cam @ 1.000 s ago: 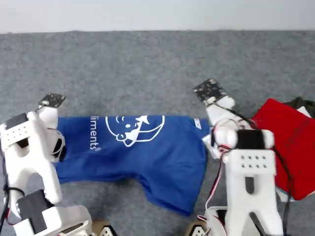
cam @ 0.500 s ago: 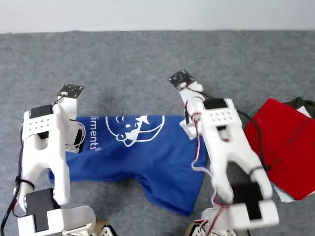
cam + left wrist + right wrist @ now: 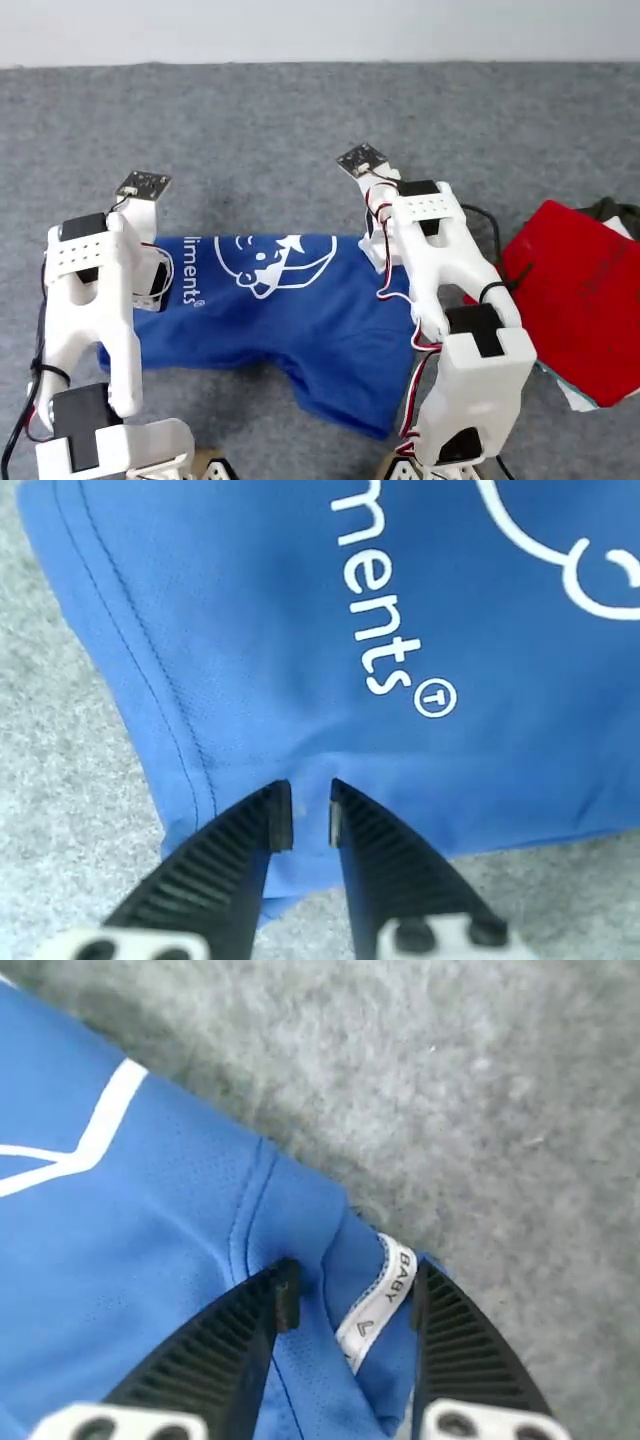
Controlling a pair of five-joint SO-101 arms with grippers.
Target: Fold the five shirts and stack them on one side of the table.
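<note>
From above, the blue shirt (image 3: 300, 310) lay spread across the middle of the grey table (image 3: 300, 120), its far edge straight and its near edge still loose and uneven. The left arm (image 3: 85, 290) stood over its left end and the right arm (image 3: 440, 260) over its far right corner. I took that for the pair setting up the next fold from both ends. A folded red shirt (image 3: 585, 300) sat at the right side of the table, probably the start of the stack.

In the left wrist view, the left gripper (image 3: 308, 820) was down on the blue cloth just inside the stitched hem (image 3: 150, 680). Its jaws stood nearly together with a thin gap between them, and seemed to have nothing clamped yet.

In the right wrist view, the right gripper (image 3: 354, 1295) had its jaws moderately wide, astride the collar corner. The white neck label (image 3: 378, 1295) lay between them, placed so that closing would catch that edge.
</note>
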